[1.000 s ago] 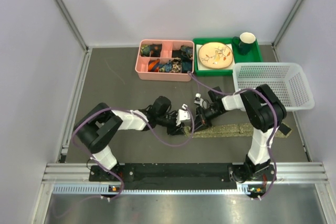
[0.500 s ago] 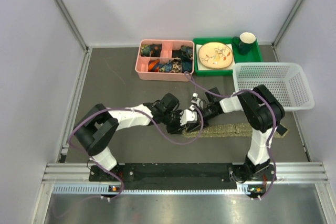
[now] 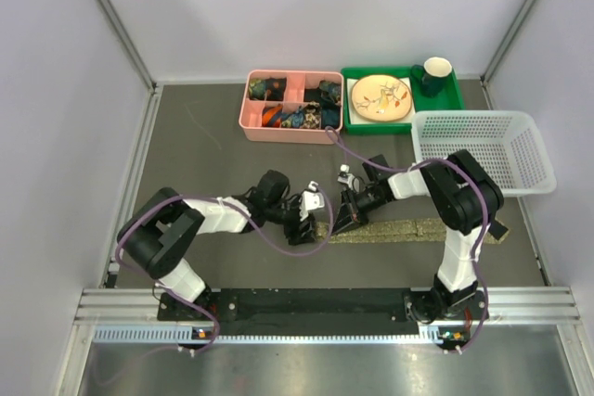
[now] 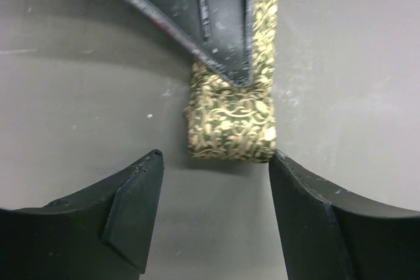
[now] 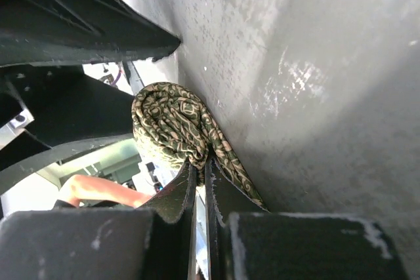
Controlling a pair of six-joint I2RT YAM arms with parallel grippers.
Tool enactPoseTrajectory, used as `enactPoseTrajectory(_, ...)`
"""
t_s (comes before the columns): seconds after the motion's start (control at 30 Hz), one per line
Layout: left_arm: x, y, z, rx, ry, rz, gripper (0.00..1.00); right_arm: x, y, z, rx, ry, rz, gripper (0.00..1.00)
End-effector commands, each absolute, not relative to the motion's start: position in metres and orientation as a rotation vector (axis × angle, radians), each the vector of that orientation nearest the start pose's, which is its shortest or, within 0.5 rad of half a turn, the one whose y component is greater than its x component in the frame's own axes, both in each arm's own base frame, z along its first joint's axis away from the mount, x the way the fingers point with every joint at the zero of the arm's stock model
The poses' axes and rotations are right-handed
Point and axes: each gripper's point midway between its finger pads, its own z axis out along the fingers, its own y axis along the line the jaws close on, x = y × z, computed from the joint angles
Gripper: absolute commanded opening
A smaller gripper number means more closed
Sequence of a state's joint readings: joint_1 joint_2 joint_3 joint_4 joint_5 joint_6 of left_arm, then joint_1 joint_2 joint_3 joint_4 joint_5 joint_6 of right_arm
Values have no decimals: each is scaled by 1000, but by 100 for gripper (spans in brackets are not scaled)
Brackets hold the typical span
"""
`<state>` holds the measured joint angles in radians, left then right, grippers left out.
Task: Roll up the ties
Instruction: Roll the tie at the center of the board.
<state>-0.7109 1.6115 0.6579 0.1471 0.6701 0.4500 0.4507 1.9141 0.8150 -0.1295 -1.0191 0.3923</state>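
Observation:
The olive-tan patterned tie point(image 3: 418, 228) lies flat along the table towards the right, and its left end is wound into a small roll point(image 3: 340, 222). My right gripper point(image 3: 345, 212) is shut on that roll; in the right wrist view its fingertips point(image 5: 200, 168) pinch the coiled fabric point(image 5: 172, 126). My left gripper point(image 3: 306, 214) is open just left of the roll. In the left wrist view the roll point(image 4: 230, 126) lies just beyond its spread fingers point(image 4: 134, 208), untouched, with the right gripper's finger point(image 4: 216, 18) on top of it.
A pink divided tray point(image 3: 290, 126) with small items sits at the back. A green tray point(image 3: 455, 90) beside it holds a plate point(image 3: 380, 96) and a mug point(image 3: 434, 73). A white mesh basket point(image 3: 483, 148) stands at the right, behind the tie.
My left gripper came in against the right gripper half a second ago and has since drawn back to the left. The right gripper has stayed on the roll.

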Motion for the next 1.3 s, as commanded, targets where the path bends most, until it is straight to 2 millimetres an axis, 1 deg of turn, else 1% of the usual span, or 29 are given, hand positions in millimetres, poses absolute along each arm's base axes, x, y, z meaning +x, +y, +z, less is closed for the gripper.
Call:
enactPoseTrajectory(0.0,199,-329,65,1431,1473,-1086,70,185,241,-43,-369,2993,1233,0)
enactPoseTrajectory(0.03,197,-330,61,1421,1477,-1109,70,184,241,-44,-369,3001,1227,0)
enactPoseTrajectory(0.07,191,-329,58,1414,1484,-1143,70,184,240,-45,-365,3010,1219,0)
enactPoseTrajectory(0.1,191,-331,62,1415,1442,-1148,70,183,240,-45,-364,3012,1216,0)
enactPoseTrajectory(0.17,183,-329,53,1427,1451,-1170,70,184,238,-47,-351,3028,1194,0)
enactPoseTrajectory(0.23,182,-330,46,1425,1457,-1173,69,181,238,-51,-348,3053,1194,0)
enactPoseTrajectory(0.27,182,-328,34,1425,1471,-1148,66,180,236,-53,-335,3074,1178,0)
enactPoseTrajectory(0.4,174,-328,14,1477,1460,-1124,59,179,234,-57,-319,3097,1158,0)
enactPoseTrajectory(0.47,174,-328,8,1485,1469,-1109,54,178,234,-58,-315,3101,1157,0)
enactPoseTrajectory(0.53,175,-330,8,1475,1495,-1127,44,178,234,-59,-311,3105,1159,0)
enactPoseTrajectory(0.57,178,-330,8,1477,1503,-1109,40,178,234,-59,-309,3104,1161,0)
enactPoseTrajectory(0.6,180,-331,6,1496,1524,-1093,30,178,235,-58,-313,3104,1168,0)
enactPoseTrajectory(0.63,184,-333,10,1498,1519,-1070,27,179,235,-57,-315,3099,1174,0)
enactPoseTrajectory(0.67,191,-332,10,1493,1552,-1018,26,179,236,-56,-320,3092,1182,0)
enactPoseTrajectory(0.7,187,-328,1,1553,1616,-993,24,179,236,-56,-323,3088,1181,0)
enactPoseTrajectory(0.73,189,-328,1,1578,1639,-960,21,180,236,-55,-326,3080,1180,0)
enactPoseTrajectory(0.77,192,-325,-3,1600,1691,-913,19,180,236,-55,-326,3080,1178,0)
enactPoseTrajectory(0.8,201,-334,6,1616,1681,-883,19,180,235,-56,-324,3085,1160,0)
enactPoseTrajectory(0.83,196,-326,0,1644,1764,-872,18,181,235,-56,-325,3084,1160,0)
enactPoseTrajectory(0.87,204,-334,8,1656,1756,-824,18,180,235,-56,-323,3084,1168,0)
enactPoseTrajectory(0.9,204,-335,10,1672,1765,-806,18,181,236,-55,-323,3079,1171,0)
enactPoseTrajectory(0.93,199,-330,9,1697,1802,-794,19,181,236,-55,-317,3078,1172,0)
enactPoseTrajectory(0.97,199,-338,16,1737,1773,-774,20,181,236,-55,-318,3076,1174,0)
enactPoseTrajectory(1.03,198,-332,11,1784,1821,-698,20,183,239,-52,-325,3063,1196,0)
enactPoseTrajectory(1.07,194,-330,11,1827,1835,-677,18,184,241,-50,-332,3052,1207,0)
enactPoseTrajectory(1.1,194,-325,8,1847,1855,-640,17,184,242,-47,-335,3046,1224,0)
enactPoseTrajectory(1.13,194,-322,3,1862,1877,-620,16,186,244,-44,-343,3030,1239,1)
enactPoseTrajectory(1.17,190,-315,0,1899,1905,-602,13,187,246,-38,-351,3008,1254,8)
enactPoseTrajectory(1.27,189,-306,-5,1954,1938,-538,8,187,248,-24,-362,2970,1326,16)
